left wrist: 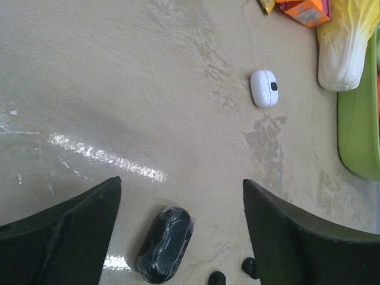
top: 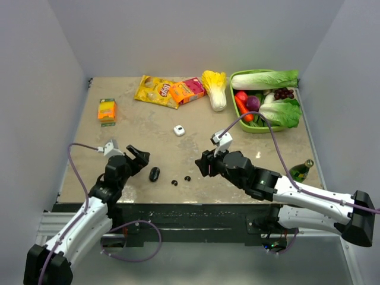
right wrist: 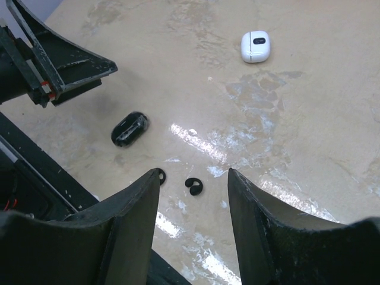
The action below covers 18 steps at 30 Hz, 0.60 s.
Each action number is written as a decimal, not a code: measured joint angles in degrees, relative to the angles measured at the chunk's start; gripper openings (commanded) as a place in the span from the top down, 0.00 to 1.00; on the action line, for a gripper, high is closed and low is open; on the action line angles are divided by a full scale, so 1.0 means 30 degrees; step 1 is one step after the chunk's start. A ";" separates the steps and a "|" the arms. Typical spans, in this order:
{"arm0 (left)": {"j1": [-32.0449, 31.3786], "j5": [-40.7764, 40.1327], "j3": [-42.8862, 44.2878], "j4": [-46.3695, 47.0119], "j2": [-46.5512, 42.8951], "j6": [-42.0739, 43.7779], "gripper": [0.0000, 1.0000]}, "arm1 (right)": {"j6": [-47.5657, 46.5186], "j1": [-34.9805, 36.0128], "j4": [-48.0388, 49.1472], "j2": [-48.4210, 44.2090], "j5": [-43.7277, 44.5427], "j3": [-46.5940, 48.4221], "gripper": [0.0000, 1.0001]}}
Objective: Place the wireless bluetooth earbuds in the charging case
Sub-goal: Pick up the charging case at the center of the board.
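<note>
Progress check: nothing's gone in yet, as far as I can see.

- **Left side:** the left tool has its fingers spread wide and is holding nothing.
- **Black case:** the black oval case lies on the tabletop just to that tool's right, not touching it. It looks shut to me, so I'd guess it needs opening first.
- **Buds:** one black bud and the other black bud lie loose between the two tools, close together.
- **Right side:** the right tool is near that second bud, fingers partly apart and empty.
- **Farther out:** a small white case sits well beyond both tools and looks closed too.

Count: two tools, one black case, two black buds, one white case. No white buds in view, so I can't tell whether they're inside that white case.
</note>
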 measured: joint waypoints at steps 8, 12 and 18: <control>0.0000 -0.0940 -0.0707 -0.2368 -0.2331 -0.0634 0.84 | 0.0087 0.0000 0.0168 0.0546 -0.0525 -0.0146 0.51; -0.0007 -0.0561 -0.1472 -0.2856 -0.1326 -0.0685 0.94 | 0.0087 0.0000 0.0160 0.0554 -0.0714 -0.0211 0.51; -0.0007 -0.0160 -0.1916 -0.2871 -0.0146 -0.0794 1.00 | 0.0087 0.0000 0.0175 0.0546 -0.0809 -0.0335 0.52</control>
